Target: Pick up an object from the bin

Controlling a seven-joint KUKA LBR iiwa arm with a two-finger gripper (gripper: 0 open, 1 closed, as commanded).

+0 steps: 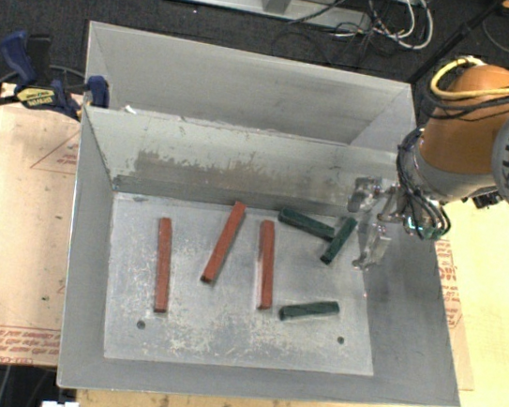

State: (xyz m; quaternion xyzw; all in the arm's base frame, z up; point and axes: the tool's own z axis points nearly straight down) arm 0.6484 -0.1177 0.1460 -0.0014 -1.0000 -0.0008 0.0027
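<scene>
When going from the near wall of the grey bin (237, 385) inward, first met on the floor: a short green stick (309, 310), lying flat and nearly crosswise, right of the middle. Just behind it, three red-brown sticks, all flat on the floor and apart from each other: the left red stick (163, 265) running almost straight along the depth, the right red stick (266, 266) likewise, with its near end close to the short green stick but not touching, and the middle red stick (223, 242) slanted, far end turned to the right. Farther back, toward the right side, a tilted green stick (337, 241), far end turned to the right, and next to it the far green stick (307, 223), lying crosswise near the foot of the back wall; whether touching each other at the ends, cannot tell. Just right of the tilted green stick, low by the right wall, the end effector (369, 243), reaching in from the right below the orange wrist cover (467, 116). Apart or together: cannot tell. Nearest to it the tilted green stick, just beside, contact not clear
</scene>
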